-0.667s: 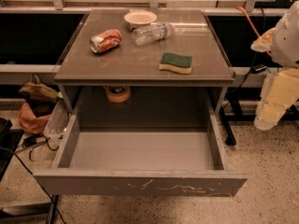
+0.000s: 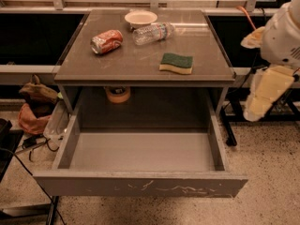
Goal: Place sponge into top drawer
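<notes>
The sponge (image 2: pixel 176 63), green on top and yellow below, lies flat on the grey table top (image 2: pixel 140 64), towards its right front. The top drawer (image 2: pixel 140 151) is pulled fully out below the table, its grey inside bare and its front panel (image 2: pixel 140 186) scuffed with pale marks. My gripper (image 2: pixel 257 110) hangs at the right edge of the view, off the table's right side and higher than the table top. It is well apart from the sponge and holds nothing that I can see.
A crushed red can (image 2: pixel 106 41), a white bowl (image 2: pixel 140 18) and a clear plastic bottle (image 2: pixel 153 33) lie at the back of the table top. A tape roll (image 2: pixel 117 93) sits under the table. Bags and cables (image 2: pixel 33 111) lie on the floor at left.
My arm at the right has shifted slightly to the left, towards the table. The sponge and the drawer have not moved.
</notes>
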`<state>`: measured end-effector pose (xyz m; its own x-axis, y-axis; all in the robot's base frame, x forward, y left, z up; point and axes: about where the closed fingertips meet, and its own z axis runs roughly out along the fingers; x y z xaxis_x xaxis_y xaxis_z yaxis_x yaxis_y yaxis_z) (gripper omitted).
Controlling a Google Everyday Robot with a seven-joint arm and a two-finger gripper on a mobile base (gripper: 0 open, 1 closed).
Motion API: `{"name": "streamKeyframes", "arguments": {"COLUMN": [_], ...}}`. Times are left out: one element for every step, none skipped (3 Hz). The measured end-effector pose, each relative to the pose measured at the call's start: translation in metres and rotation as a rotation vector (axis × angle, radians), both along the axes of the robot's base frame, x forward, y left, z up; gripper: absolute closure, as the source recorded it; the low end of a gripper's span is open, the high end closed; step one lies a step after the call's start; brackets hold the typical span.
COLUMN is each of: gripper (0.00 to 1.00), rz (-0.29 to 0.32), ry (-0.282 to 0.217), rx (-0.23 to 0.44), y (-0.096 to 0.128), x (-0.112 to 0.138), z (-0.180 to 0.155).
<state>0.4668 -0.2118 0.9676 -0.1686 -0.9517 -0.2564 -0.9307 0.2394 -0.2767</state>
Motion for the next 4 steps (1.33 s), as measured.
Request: {"name": "streamKeyframes", "arguments": {"gripper": [0.00,0.00,0.00,0.00], "rz": [0.076,0.145,0.144,0.173], "ry": [-0.058,-0.071,-0.070,-0.098], "rx": [0.075,0.158,0.158,0.170], "y": [0.002,-0.005,-0.005,0.002], "x": [0.059,0.136,0.136,0.155], "z": [-0.021,-0.070,-0.070,-0.074]}}
